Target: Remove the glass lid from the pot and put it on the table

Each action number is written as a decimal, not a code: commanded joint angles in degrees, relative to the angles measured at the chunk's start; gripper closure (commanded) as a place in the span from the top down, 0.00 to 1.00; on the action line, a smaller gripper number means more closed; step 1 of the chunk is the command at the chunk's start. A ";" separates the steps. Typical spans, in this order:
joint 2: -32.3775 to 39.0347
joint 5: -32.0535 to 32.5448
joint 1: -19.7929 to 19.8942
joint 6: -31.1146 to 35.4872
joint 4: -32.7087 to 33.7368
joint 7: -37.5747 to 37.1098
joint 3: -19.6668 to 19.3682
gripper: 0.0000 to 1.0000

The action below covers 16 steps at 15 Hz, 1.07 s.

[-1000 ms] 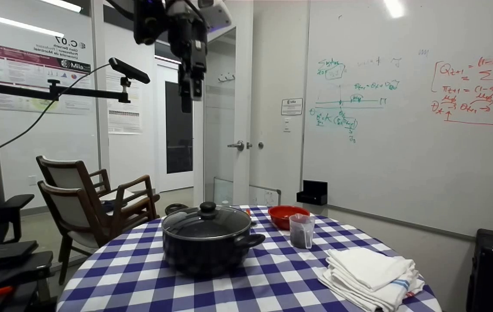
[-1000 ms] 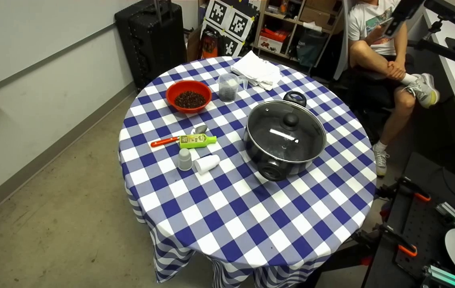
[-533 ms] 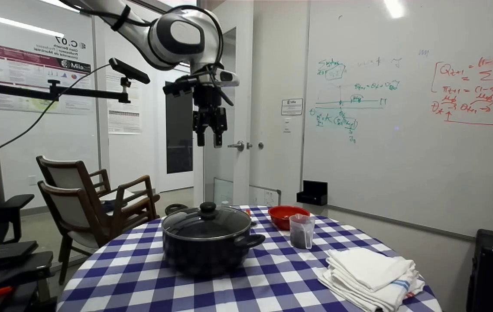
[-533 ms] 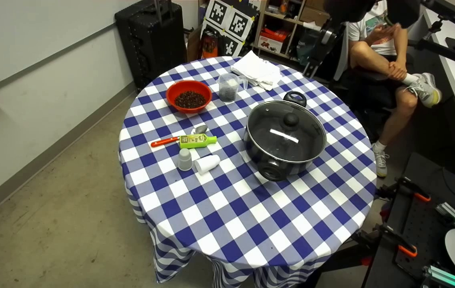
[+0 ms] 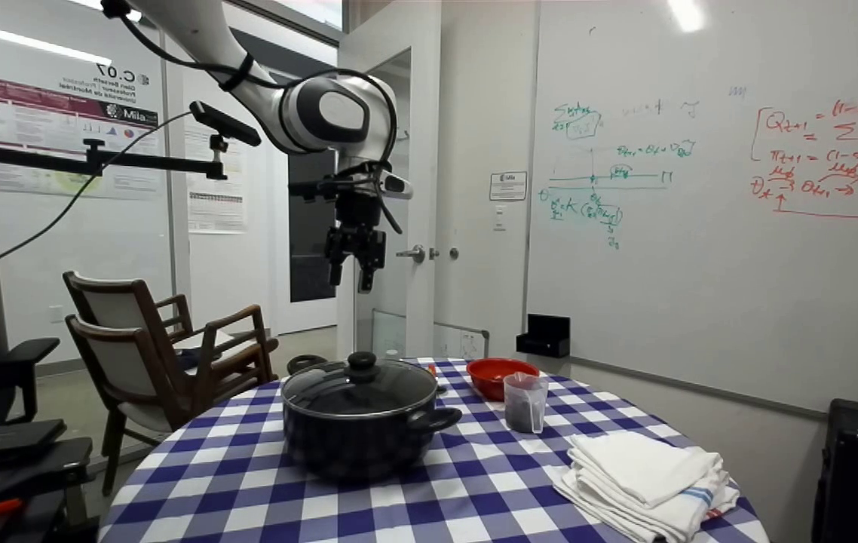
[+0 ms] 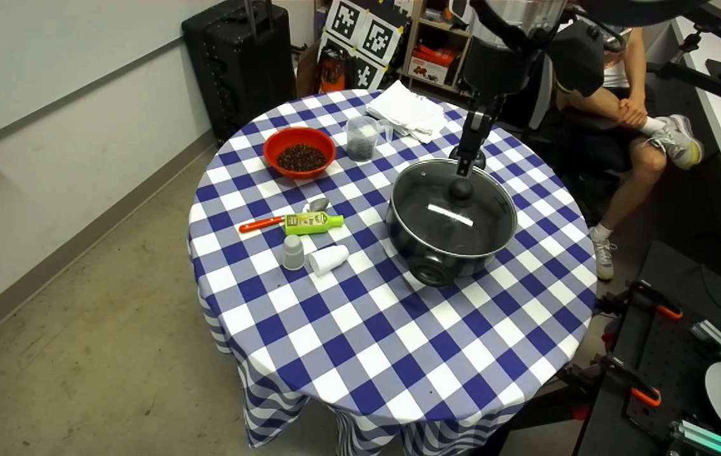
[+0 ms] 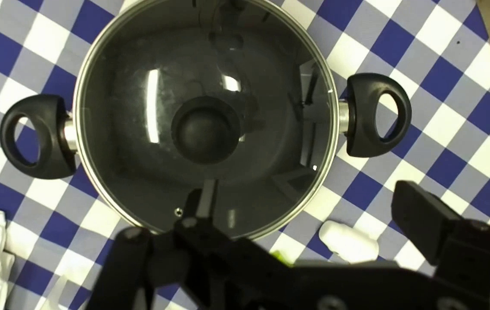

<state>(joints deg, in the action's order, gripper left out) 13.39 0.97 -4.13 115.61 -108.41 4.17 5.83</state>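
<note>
The round glass lid (image 5: 323,394) sits on the black pot (image 5: 353,445) in all views, its dark knob (image 6: 460,189) upward. The pot stands on the table (image 6: 367,329) with its blue-and-white checked cloth. My gripper (image 5: 350,282) points down, empty, clearly above the lid in an exterior view. In an exterior view its fingertip (image 6: 464,167) overlaps the far part of the lid just behind the knob. In the wrist view the gripper (image 7: 307,193) has its fingers wide apart; the knob (image 7: 205,130) lies ahead of the left finger, not between them. The lid (image 7: 266,142) fills the upper middle there.
A red bowl (image 6: 299,152) with dark beans, a clear measuring cup (image 6: 361,139) and folded white towels (image 5: 648,483) stand around the pot. A green bottle (image 6: 313,223), an orange-handled utensil (image 6: 261,225), a grey cup (image 6: 293,253) and a white cup (image 6: 329,259) lie near it.
The arm has come down into view from above, and the gripper has moved lower toward the lid, turning on the way. The pot, lid and other tableware have not moved.
</note>
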 commanded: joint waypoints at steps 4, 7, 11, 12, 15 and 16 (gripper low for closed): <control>5.28 2.79 -0.79 -3.99 2.93 -3.79 -1.43 1.00; 6.64 2.95 -0.87 -4.70 2.99 -5.23 -1.75 1.00; 8.24 3.07 -0.89 -4.68 2.92 -8.38 -2.43 1.00; 8.57 2.87 -0.83 -4.35 2.93 -8.80 -2.55 1.00; 9.66 2.66 -0.82 -3.81 3.24 -10.10 -2.89 1.00; 9.93 2.51 -0.80 -3.83 3.32 -10.38 -2.96 1.00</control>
<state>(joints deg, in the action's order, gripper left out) 21.60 3.03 -4.13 112.50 -107.15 -4.11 3.67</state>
